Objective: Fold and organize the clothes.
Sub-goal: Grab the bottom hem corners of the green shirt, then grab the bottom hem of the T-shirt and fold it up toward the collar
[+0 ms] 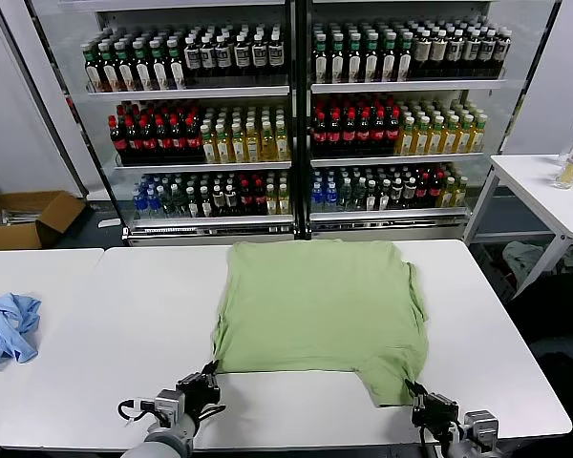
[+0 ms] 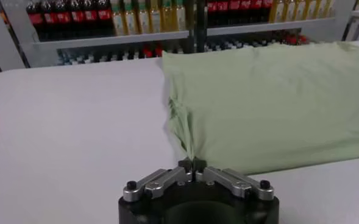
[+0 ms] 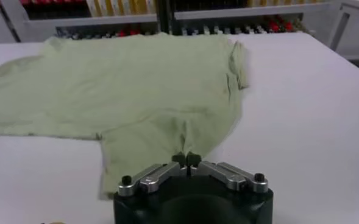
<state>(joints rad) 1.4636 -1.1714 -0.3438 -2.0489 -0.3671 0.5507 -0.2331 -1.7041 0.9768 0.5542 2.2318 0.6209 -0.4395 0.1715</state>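
While spread flat mid-tabletop (image 1: 124, 286), reaching toward the far edge, light olive-green shirt (image 1: 320, 305): soft, light, limp, best taken at near-edge corners. Left gripper (image 2: 192, 163) pinched on near-left hem corner; right gripper (image 3: 186, 161) pinched on near-right sleeve.

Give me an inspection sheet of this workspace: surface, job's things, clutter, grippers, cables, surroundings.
Surface: white table, with a second white table butted against it on the robot's left.
Job's things: olive-green shirt lying flat, plain side up.
Clutter: blue cloth bunched on the left-hand table.
Grippers: left gripper shut on the shirt's near left corner; right gripper shut on its near right corner.
Cables: black cable looped beside the left gripper.
Surroundings: drinks cooler full of bottles behind; cardboard box on the floor; side table with bottles.
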